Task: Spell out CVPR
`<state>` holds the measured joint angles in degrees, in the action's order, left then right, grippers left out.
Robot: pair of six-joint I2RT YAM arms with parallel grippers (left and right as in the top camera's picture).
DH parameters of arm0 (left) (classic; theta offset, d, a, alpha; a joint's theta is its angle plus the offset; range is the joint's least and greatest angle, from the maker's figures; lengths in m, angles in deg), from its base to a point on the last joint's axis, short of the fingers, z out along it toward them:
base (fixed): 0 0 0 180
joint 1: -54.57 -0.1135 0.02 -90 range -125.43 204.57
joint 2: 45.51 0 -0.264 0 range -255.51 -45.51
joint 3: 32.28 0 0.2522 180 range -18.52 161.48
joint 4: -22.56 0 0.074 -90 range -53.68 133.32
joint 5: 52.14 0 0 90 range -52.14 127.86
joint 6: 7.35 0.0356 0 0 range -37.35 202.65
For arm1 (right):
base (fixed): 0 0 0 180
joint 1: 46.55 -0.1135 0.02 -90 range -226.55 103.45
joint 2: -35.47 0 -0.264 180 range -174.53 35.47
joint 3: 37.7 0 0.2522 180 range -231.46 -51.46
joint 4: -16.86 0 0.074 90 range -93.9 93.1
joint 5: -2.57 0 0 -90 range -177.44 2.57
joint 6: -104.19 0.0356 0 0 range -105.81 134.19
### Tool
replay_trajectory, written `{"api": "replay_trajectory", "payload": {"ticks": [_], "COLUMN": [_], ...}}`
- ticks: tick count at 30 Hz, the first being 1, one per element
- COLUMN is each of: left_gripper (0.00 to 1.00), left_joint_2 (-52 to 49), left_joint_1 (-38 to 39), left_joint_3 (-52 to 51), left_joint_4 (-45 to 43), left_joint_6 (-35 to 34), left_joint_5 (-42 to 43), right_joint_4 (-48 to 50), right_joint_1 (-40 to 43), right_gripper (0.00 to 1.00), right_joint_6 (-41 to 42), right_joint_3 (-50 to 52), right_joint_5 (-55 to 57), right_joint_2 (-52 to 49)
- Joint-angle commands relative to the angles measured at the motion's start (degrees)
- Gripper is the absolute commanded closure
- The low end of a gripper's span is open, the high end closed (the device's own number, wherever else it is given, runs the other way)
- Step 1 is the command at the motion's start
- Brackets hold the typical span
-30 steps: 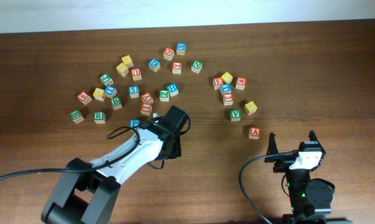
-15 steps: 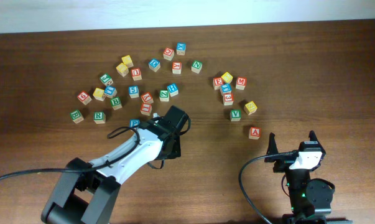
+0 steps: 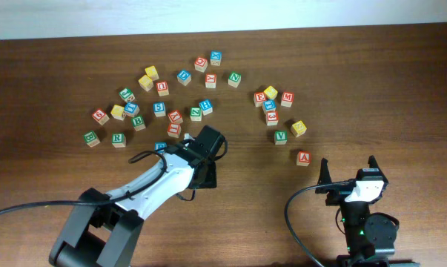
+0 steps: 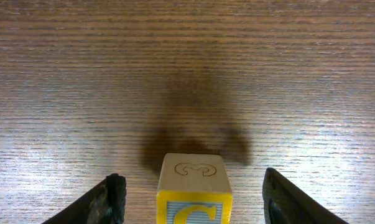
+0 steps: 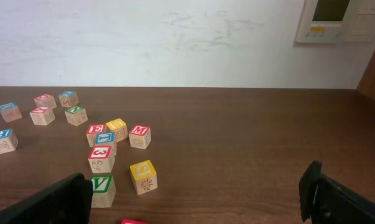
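Note:
In the left wrist view a wooden block with a yellow-framed C (image 4: 193,205) stands on the table between the fingers of my left gripper (image 4: 192,179). The fingers are spread, with a gap on each side of the block. In the overhead view the left gripper (image 3: 205,165) covers this block. A green V block (image 3: 280,136) lies right of centre and also shows in the right wrist view (image 5: 102,184). A green R block (image 3: 118,139) lies at the left. My right gripper (image 3: 349,175) is open and empty near the front edge, as the right wrist view (image 5: 196,202) shows.
Several letter blocks are scattered across the far half of the table. A red A block (image 3: 303,157) lies just beyond the right gripper. A yellow S block (image 5: 143,175) sits beside the V. A blue block (image 3: 160,147) lies against the left arm.

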<state>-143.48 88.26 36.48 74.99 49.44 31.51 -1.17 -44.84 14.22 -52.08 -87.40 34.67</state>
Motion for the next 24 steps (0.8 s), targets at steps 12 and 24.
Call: {"api": "replay_trajectory", "payload": {"ticks": [12, 24], "left_gripper": [0.01, 0.01], "left_joint_2": [10.62, 10.45], "left_joint_1": [-18.4, -27.47], "left_joint_3": [23.5, 23.34], "left_joint_4": [16.76, 20.52], "left_joint_6": [0.31, 0.28], "left_joint_5": [-2.54, -2.6], "right_joint_4": [-0.42, -0.42], "right_joint_1": [-0.2, -0.2], "right_gripper": [0.02, 0.02], "right_joint_6": [0.24, 0.24], "right_joint_3": [0.31, 0.31], "right_joint_5": [0.46, 0.46], "right_joint_2": [0.44, 0.44]}}
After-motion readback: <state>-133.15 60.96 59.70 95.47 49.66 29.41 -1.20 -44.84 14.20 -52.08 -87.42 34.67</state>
